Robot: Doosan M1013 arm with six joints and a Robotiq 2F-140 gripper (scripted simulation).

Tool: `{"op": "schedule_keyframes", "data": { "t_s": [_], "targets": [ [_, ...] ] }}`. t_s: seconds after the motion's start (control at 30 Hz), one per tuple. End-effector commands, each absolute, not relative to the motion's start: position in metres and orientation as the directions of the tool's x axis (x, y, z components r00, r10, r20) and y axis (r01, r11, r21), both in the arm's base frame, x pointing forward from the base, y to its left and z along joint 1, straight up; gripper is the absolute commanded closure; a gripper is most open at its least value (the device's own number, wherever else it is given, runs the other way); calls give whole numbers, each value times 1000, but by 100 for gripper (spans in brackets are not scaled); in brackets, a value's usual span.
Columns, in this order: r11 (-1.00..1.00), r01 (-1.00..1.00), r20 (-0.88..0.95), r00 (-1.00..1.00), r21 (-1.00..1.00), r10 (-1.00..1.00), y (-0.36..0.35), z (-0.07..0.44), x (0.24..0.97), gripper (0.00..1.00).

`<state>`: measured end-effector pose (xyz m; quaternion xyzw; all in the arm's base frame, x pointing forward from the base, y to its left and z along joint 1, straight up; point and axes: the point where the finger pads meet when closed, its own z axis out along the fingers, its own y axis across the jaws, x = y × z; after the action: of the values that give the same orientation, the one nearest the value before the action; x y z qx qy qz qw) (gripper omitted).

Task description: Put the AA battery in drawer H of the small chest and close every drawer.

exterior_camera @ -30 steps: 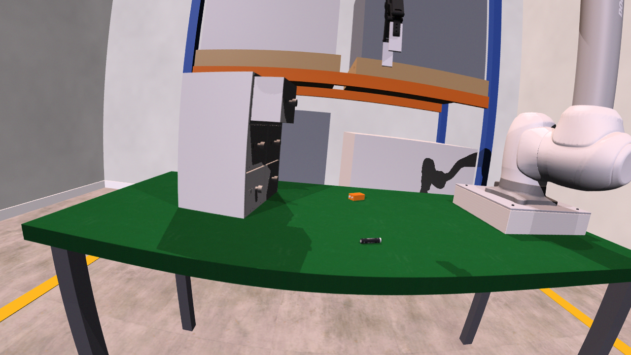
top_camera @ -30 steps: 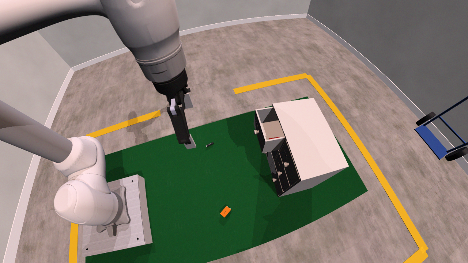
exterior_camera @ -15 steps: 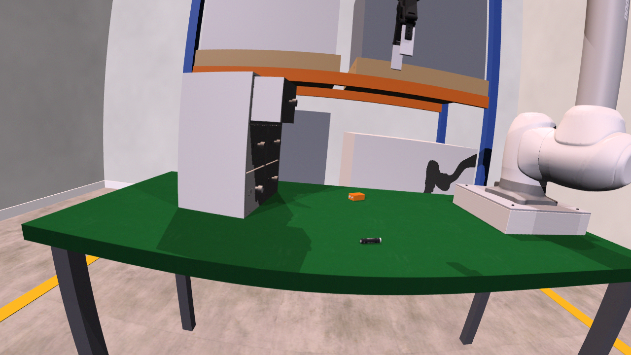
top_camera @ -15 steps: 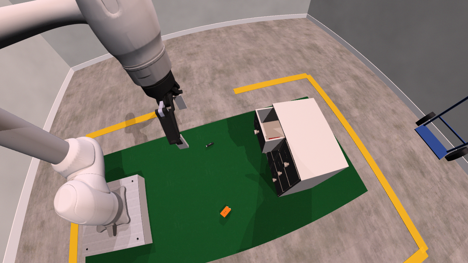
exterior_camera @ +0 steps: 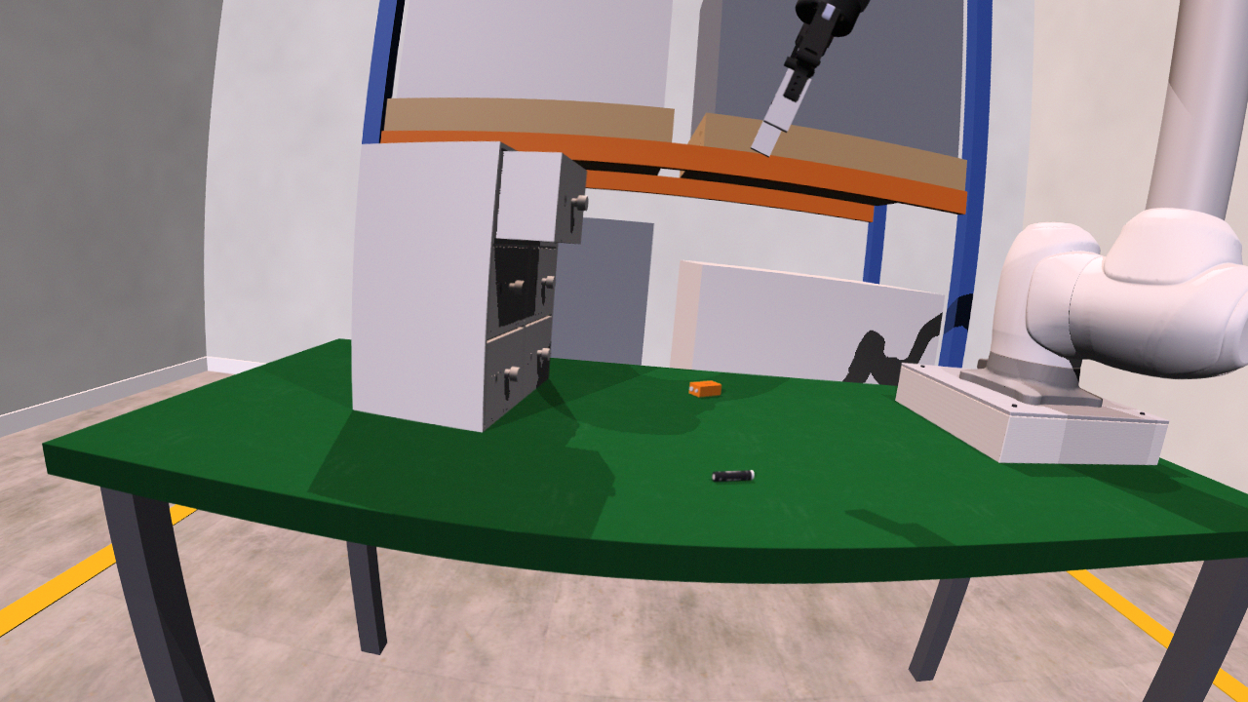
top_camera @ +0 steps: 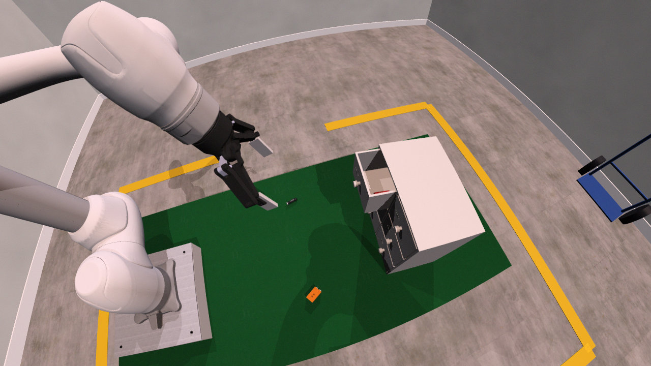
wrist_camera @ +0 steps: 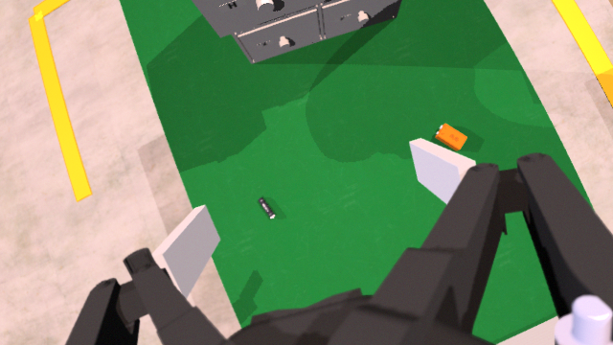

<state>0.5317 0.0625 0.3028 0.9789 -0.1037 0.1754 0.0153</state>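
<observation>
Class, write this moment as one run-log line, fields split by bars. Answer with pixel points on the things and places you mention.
gripper [top_camera: 267, 176] [exterior_camera: 761, 150] [wrist_camera: 310, 193]: open, raised | AA battery [top_camera: 291, 201] [exterior_camera: 732, 476] [wrist_camera: 266, 208]: on table | top drawer [top_camera: 380, 204] [exterior_camera: 528, 196]: pulled out | 9V battery [top_camera: 313, 294] [exterior_camera: 705, 389] [wrist_camera: 451, 137]: on table

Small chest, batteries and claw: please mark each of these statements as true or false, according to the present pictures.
1. The AA battery lies on the green table. True.
2. The claw is closed on the orange battery. False: the claw is open, and the orange battery lies on the table.
3. An upper drawer stands pulled out of the chest. True.
4. The chest lies tipped over on its side. False: it stands upright.
5. Something red shows inside the pulled-out drawer in the top view. True.
</observation>
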Motion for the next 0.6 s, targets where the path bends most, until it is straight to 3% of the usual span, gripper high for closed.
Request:
{"op": "schedule_keyframes", "data": {
  "t_s": [0.0,0.23,0.57],
  "targets": [
    [-976,-216,530,828,-1,-183,58,285,548,0],
    [-976,-216,712,685,0,-152,53,267,567,0],
    [-976,-216,800,586,-1,-130,51,256,578,0]
  ]
}}
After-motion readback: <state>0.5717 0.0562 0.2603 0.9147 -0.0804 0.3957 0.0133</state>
